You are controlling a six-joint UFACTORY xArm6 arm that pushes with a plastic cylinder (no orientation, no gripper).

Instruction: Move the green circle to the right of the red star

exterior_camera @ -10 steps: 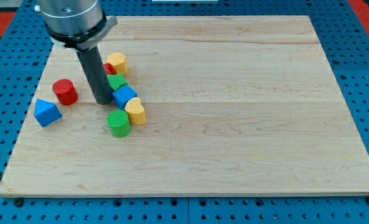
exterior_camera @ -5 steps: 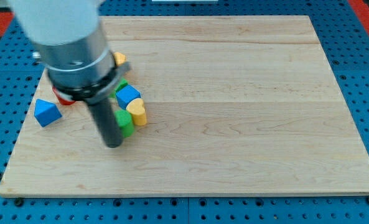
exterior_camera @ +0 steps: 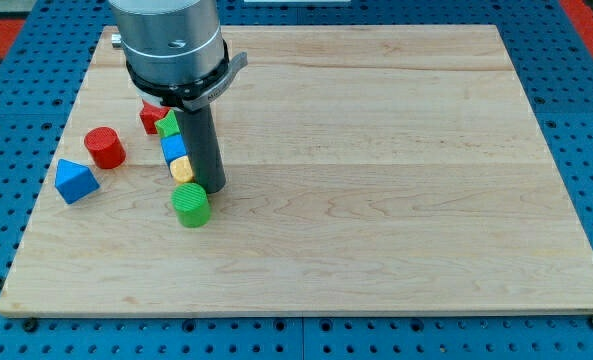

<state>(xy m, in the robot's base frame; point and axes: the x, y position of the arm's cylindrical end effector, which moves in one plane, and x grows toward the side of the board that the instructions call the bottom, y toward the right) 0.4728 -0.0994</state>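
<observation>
The green circle [exterior_camera: 190, 205] lies on the wooden board [exterior_camera: 376, 150], left of centre. The red star [exterior_camera: 153, 118] sits further toward the view's top, partly hidden by the arm's body. My tip [exterior_camera: 211, 189] rests on the board just to the upper right of the green circle, close to it; I cannot tell if they touch. The rod stands directly right of a yellow heart block [exterior_camera: 181, 168], a blue block [exterior_camera: 173, 148] and a green block [exterior_camera: 168, 125], covering part of each.
A red cylinder [exterior_camera: 104, 147] and a blue triangle block [exterior_camera: 75, 180] lie near the board's left edge. The arm's wide grey body [exterior_camera: 171, 45] hides the board's top-left part.
My tip has moved from the lower left of the green circle to its upper right. The arm's body has shifted right and toward the view's top. The green circle sits about where it was.
</observation>
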